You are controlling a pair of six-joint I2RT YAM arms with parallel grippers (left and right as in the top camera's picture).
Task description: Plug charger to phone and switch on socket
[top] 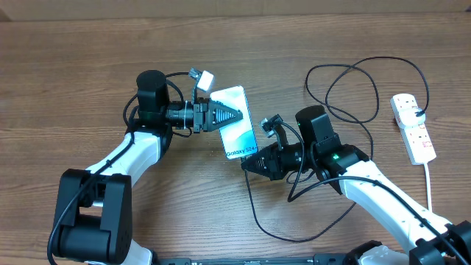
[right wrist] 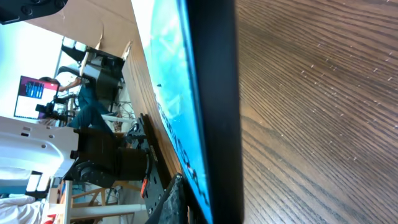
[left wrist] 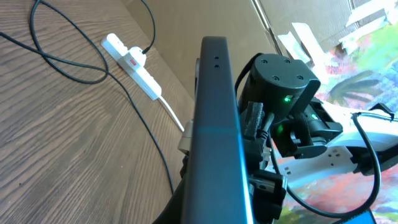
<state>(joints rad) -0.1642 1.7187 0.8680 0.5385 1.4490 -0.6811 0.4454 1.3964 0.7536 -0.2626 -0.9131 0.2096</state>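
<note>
The phone [top: 237, 132] is lifted off the table and tilted, its light screen with "Galaxy S24+" facing up. My left gripper [top: 228, 115] is shut on its left long edge; the left wrist view shows the phone edge-on [left wrist: 214, 124]. My right gripper [top: 248, 165] is shut at the middle of the phone's bottom edge, where the black charger cable [top: 255, 216] ends. The connector tip is hidden in the jaws. The right wrist view shows the phone [right wrist: 171, 81] running away from the jaws. The white socket strip [top: 413, 129] lies at the far right, with the charger's plug in it.
The charger cable loops over the table behind and under my right arm [top: 346, 165]. The strip's thick white cord [top: 429, 184] runs toward the front edge. In the left wrist view, the strip [left wrist: 134, 62] and cable [left wrist: 146, 134] lie beyond the phone.
</note>
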